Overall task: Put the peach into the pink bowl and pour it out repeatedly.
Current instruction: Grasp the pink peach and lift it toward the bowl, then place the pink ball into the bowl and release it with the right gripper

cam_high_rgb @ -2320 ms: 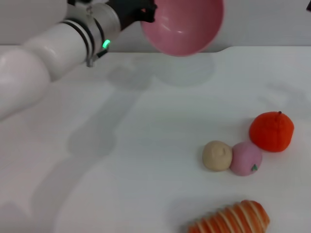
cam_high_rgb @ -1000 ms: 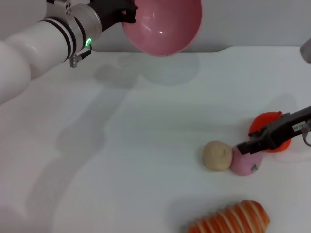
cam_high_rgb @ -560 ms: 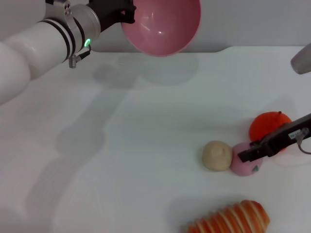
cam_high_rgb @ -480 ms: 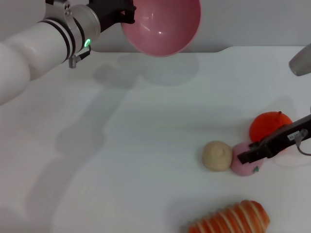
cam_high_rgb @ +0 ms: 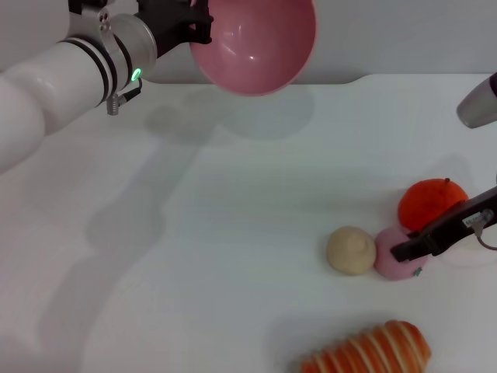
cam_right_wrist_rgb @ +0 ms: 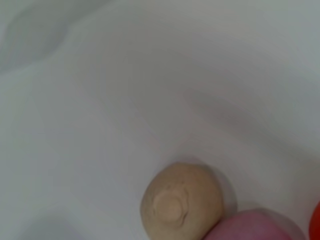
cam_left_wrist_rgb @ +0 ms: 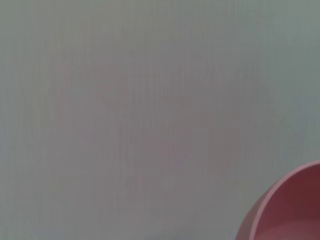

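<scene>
Lower now than a moment ago, the right gripper point(cam_high_rgb: 405, 252) presses on the peach point(cam_high_rgb: 394, 265), grip state unclear; the left gripper point(cam_high_rgb: 185, 22) clutches the pink bowl point(cam_high_rgb: 252, 43) aloft at the table's point(cam_high_rgb: 233, 233) far edge; peach touches beige lump point(cam_high_rgb: 351, 250).

Head overview; right wrist close above peach point(cam_right_wrist_rgb: 252, 226)

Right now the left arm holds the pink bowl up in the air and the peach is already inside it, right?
Not quite. The left gripper does hold the pink bowl up, but the head view shows it empty. The peach lies on the table beside the beige lump, with the right gripper at it.
</scene>
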Robot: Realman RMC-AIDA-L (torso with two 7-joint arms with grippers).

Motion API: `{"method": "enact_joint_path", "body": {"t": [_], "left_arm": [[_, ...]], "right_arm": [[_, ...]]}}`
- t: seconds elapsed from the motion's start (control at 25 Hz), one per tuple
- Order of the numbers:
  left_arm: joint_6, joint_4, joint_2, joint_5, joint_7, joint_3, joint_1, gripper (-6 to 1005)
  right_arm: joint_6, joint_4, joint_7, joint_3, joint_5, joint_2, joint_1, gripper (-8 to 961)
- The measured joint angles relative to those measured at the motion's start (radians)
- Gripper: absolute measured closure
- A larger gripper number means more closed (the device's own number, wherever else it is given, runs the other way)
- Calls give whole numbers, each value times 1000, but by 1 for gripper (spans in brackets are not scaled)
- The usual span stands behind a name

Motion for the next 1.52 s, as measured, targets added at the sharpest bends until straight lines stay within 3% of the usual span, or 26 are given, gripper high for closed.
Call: {"method": "enact_joint_path", "body": {"t": [0.08,0.28,0.4,0.6,0.92,1.12,1.32,1.52], "left_arm": [[0,0,0,-1,0,0,2,957],[1,0,0,-2,0,0,2,957],[1,0,0,-3,0,0,2,957],[1,-1,1,-3,0,-2,2,957],[25,-3,2,-5,0,-2,0,957],[99,2,2,-5,0,-1,-8,957],[253,29,3,-3,-6,-19,-21,957],[501,30,5,5,-10,-110,-67,957]], "right_arm": [[1,-1,0,-11,-1,0,0,476],[8,-4,-3,-21,-1,0,6,715],[2,-27,-2,-20,-2,0,8,790],[-78,-196,16,-9,3,2,-22,916],[-157,-557,45,10,42,7,-61,921],[-144,-705,45,48,177,8,-55,919],[-74,-741,22,65,287,7,-52,918],[3,-675,-8,27,303,6,-48,917]]}}
